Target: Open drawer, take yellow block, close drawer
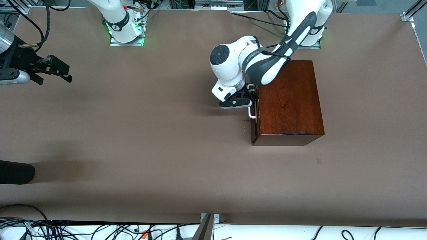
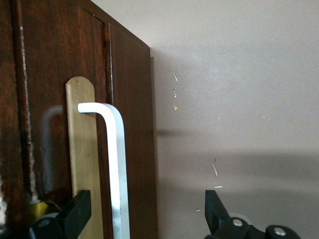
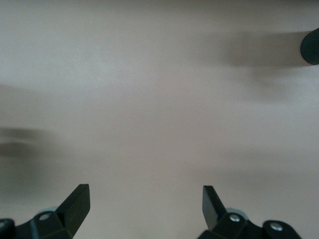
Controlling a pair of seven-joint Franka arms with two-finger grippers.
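Wooden box (image 1: 288,103), one, glossy reddish-brown, stood on the brown surface (image 1: 150,143) toward the left arm's end. Drawer (image 2: 60,99), one, sat shut in the box face, with one white bar handle (image 2: 115,164). Left gripper (image 1: 252,100), one, was spread wide at the drawer front, its fingers (image 2: 75,211) on either side of the handle without closing on it. Right gripper (image 1: 58,71), one, hung wide apart and empty over bare surface at the right arm's end, waiting. Yellow block: hidden.
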